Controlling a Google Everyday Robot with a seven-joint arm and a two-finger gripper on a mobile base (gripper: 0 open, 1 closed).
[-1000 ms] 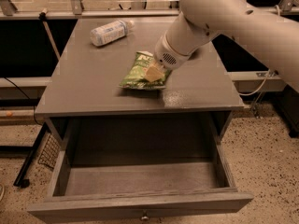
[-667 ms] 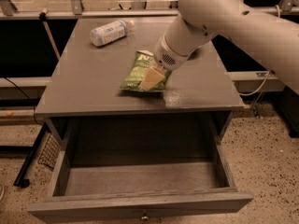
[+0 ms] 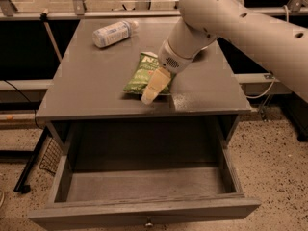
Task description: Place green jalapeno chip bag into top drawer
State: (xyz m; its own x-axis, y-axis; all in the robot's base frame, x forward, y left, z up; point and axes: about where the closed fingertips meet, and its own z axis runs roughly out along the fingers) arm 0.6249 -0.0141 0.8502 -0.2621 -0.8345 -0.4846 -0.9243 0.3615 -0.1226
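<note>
The green jalapeno chip bag [image 3: 142, 73] lies flat on the grey table top [image 3: 91, 85], near its front edge and a little right of centre. My gripper [image 3: 153, 87] comes down from the upper right on the big cream arm [image 3: 240, 18] and sits over the bag's right front part, covering it. The top drawer [image 3: 144, 211] is pulled wide open below the table top, and nothing shows inside it. Its small round knob [image 3: 149, 222] shows at the bottom edge.
A white-labelled plastic bottle [image 3: 113, 32] lies on its side at the back left of the table top. A rail with metal posts [image 3: 77, 4] runs behind the table. Speckled floor [image 3: 279, 177] lies to the right, and a dark table leg [image 3: 31, 160] stands at the left.
My gripper has opened fully over the bag. The bag, the bottle and the drawer have not moved.
</note>
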